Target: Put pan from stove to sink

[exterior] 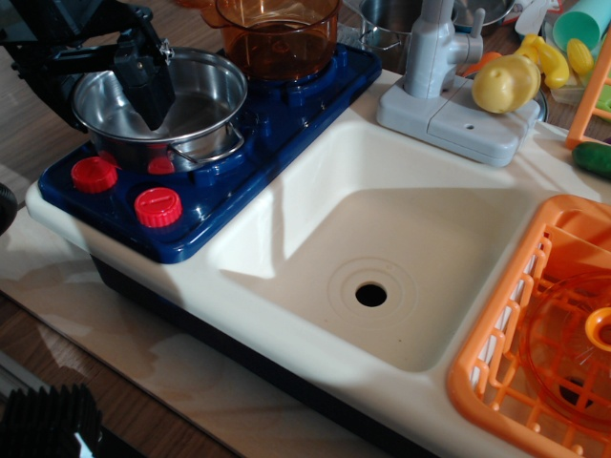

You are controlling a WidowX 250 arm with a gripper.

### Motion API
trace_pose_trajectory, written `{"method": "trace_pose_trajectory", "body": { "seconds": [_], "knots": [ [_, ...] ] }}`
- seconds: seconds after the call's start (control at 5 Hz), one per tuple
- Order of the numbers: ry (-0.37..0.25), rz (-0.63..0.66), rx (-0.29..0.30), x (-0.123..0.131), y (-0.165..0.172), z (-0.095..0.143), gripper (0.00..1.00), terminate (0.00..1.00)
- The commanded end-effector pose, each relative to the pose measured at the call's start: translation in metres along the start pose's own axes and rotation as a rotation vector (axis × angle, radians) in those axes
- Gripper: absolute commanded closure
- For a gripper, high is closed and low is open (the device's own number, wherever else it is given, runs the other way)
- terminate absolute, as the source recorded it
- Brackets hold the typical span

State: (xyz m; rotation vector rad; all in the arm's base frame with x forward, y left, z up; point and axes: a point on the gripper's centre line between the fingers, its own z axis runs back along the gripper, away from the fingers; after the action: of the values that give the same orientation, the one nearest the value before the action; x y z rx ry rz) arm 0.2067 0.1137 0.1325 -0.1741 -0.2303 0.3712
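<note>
The pan (205,95), a shiny steel pot with wire loop handles, stands on the front left burner of the dark blue stove (286,105). My gripper (103,114) is low over the pan's left side. One black finger (148,86) is inside the pan and the other (48,91) is outside its left rim, with the rim between them. The jaws stand wide apart and look open. The cream-white sink (382,239), with its black drain hole, lies to the right of the stove.
A transparent orange pot (277,33) stands on the back burner just behind the pan. A grey faucet (439,76) is at the sink's back edge and an orange dish rack (535,324) at its right. Two red knobs (158,206) are on the stove's front.
</note>
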Motion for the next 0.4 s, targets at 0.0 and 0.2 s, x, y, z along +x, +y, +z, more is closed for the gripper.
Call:
{"method": "trace_pose_trajectory", "body": {
  "seconds": [0.0,0.2],
  "knots": [
    [-0.021,-0.003,0.032,0.0039,-0.0059,0.0122,1.00,0.00],
    [-0.005,-0.004,0.043,0.0075,-0.0080,0.0172,1.00,0.00]
  ]
}}
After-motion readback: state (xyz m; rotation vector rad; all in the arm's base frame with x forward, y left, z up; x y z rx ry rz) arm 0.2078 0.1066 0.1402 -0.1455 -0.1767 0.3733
